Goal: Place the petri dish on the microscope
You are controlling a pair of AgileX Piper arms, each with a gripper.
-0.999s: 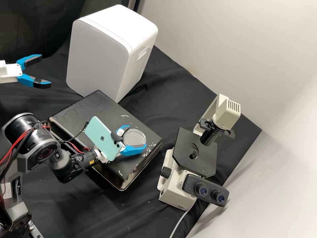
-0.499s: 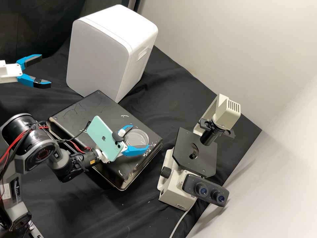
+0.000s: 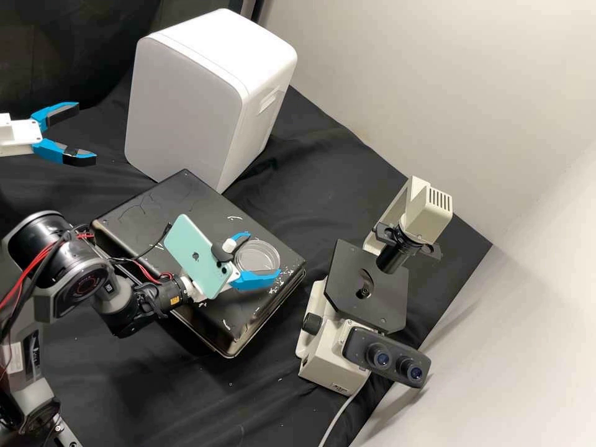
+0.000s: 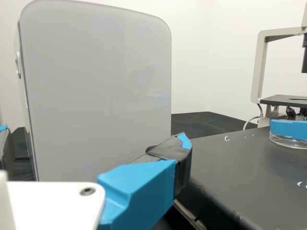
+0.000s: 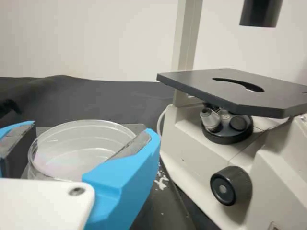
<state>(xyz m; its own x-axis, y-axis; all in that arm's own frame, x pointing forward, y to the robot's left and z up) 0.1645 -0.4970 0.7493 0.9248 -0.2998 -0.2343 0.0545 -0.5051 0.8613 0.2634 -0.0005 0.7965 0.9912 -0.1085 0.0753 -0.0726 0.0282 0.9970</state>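
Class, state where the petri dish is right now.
High view: the petri dish is between the right end effector's fingers, at the black box's corner nearest the microscope.

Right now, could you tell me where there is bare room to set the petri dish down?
The stage of the microscope is bare around its central opening. Black cloth lies free between it and the white box. The tray corner is crowded by the right claw around the petri dish.

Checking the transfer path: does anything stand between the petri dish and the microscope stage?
Nothing visible does. The petri dish, held in the right gripper, faces the microscope stage across an open gap; the stage sits higher than the dish, so a lift looks needed.
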